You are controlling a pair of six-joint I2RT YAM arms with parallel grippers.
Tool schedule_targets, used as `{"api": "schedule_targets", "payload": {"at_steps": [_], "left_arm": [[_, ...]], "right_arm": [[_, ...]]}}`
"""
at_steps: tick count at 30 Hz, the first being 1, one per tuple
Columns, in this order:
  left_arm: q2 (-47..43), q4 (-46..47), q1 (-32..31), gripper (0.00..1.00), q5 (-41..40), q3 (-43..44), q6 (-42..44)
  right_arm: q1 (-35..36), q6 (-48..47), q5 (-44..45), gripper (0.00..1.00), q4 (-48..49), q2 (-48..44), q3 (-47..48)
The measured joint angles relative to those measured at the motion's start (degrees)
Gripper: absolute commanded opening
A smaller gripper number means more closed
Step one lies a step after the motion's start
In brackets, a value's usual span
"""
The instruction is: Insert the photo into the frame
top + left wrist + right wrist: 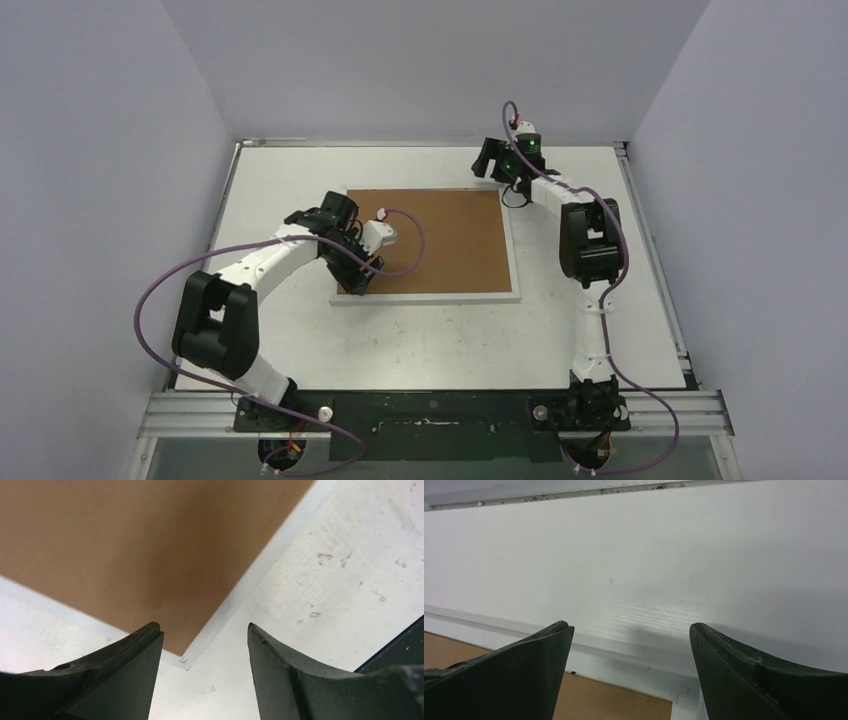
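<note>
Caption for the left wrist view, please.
Open left gripper poised at a corner of the frame, brown back up.

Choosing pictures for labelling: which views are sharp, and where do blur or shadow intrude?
Top external: evenly lit, sharp. Left wrist: the frame blurs toward its far side, the table crisp. Right wrist: soft shadow on the table beside the frame's corner.

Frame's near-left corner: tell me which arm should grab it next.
Left, probably. The left gripper, open, is poised over that corner of the frame; the right gripper, also open, is at the far-right corner.
</note>
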Motion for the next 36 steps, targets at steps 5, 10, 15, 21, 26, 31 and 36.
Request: {"api": "schedule_targets", "payload": {"at_steps": [5, 10, 15, 21, 26, 31, 36], "left_arm": [[-1.44, 0.48, -7.43, 0.61, -3.82, -2.43, 2.14], [-4.09, 2.43, -13.62, 0.61, -9.07, -7.3, 3.67], [-5.07, 8.57, -18.69, 0.6, -17.44, -12.44, 5.42], [-5.77, 19.17, -20.28, 0.59, -29.27, -17.7, 7.54], [-5.29, 21.55, -19.3, 0.59, -33.57, -18.12, 8.33], [-4.98, 21.64, -16.7, 0.6, -34.42, -18.1, 8.31], [-5.2, 17.49, -14.97, 0.63, -29.07, -15.72, 8.02]], "right_arm": [[-0.37, 0.85, -3.19, 0.9, 0.22, 6.88, 10.34], [-0.66, 1.53, -6.62, 0.9, -0.28, 9.49, 12.68], [-0.83, 1.88, -9.27, 0.92, 0.48, 9.64, 10.82], [-1.88, 1.75, -10.67, 0.94, 7.69, 3.26, -2.51], [-3.15, 2.32, -10.99, 0.96, 12.24, -4.79, -16.33], [-3.96, 4.5, -9.31, 0.91, 17.84, -13.49, -31.04], [-4.11, 6.91, -6.12, 0.9, 17.49, -18.88, -37.66]]}}
